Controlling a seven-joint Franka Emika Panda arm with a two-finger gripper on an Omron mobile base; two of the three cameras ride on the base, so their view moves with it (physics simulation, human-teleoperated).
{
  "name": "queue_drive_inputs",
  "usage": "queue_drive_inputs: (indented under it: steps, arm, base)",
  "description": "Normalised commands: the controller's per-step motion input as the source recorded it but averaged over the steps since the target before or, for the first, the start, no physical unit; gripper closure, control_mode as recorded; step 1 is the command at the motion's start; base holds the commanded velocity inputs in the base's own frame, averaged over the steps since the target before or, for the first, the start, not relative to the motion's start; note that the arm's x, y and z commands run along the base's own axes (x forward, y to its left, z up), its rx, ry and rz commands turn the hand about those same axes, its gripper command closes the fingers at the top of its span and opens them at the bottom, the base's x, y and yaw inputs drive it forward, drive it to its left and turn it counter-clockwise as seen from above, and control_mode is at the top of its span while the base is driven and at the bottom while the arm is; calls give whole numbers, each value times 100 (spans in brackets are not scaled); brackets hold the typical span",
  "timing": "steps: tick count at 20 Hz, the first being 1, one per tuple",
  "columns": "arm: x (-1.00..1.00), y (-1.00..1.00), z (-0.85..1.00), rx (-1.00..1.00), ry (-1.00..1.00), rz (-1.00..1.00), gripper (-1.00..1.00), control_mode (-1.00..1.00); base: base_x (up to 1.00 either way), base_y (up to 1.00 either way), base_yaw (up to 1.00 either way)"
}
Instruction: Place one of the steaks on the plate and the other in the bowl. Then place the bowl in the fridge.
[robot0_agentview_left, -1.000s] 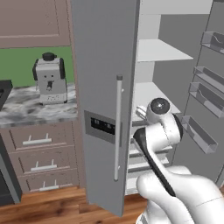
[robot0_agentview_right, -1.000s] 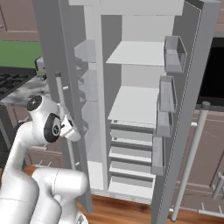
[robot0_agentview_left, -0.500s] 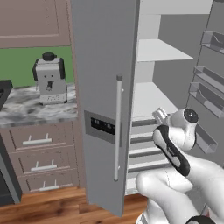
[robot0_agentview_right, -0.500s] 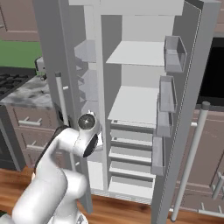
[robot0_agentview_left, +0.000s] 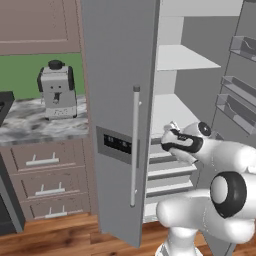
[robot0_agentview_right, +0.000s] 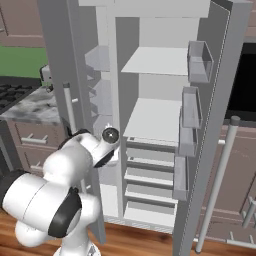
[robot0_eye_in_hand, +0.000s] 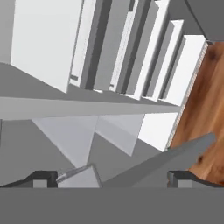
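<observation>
The fridge (robot0_agentview_left: 120, 75) stands with both doors swung wide, its white shelves (robot0_agentview_right: 155, 117) bare. My gripper (robot0_agentview_left: 169, 134) hovers at the front of the opening, level with the middle shelf, beside the left door's inner edge. In the hand view the gripper (robot0_eye_in_hand: 111, 177) is open, with nothing between its two dark fingertips (robot0_eye_in_hand: 43, 178), and it looks down along the lower shelves (robot0_eye_in_hand: 131, 52) toward the floor. The steaks, the plate and the bowl are out of view.
A grey coffee machine (robot0_agentview_left: 56, 90) sits on the marble counter (robot0_agentview_left: 40, 122) left of the fridge, above brown drawers (robot0_agentview_left: 45, 175). The right fridge door (robot0_agentview_right: 215, 100) carries bins (robot0_agentview_right: 197, 60). Wooden floor (robot0_eye_in_hand: 201, 105) lies below.
The arm has swung right and folded lower in front of the open fridge, bringing the hand to the shelf fronts. The jaws have stayed open and empty.
</observation>
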Motion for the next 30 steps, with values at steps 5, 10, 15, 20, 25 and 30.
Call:
queue_drive_inputs:
  steps: [5, 10, 15, 20, 25, 30]
  arm:
    - [51, 0, 0, 11, 8, 14, -100, -100]
    - [25, 25, 0, 14, 5, 13, -100, -100]
    - [6, 60, 0, 7, 8, 6, -100, -100]
    - [-15, 63, 0, 1, 1, 9, -100, -100]
    - [-41, 53, 0, 0, 2, 11, -100, -100]
    - [-78, 54, 8, 6, 6, 12, -100, -100]
  base:
    - [0, 0, 0]
    - [0, 0, 0]
    - [0, 0, 0]
    - [0, 0, 0]
    - [0, 0, 0]
    - [0, 0, 0]
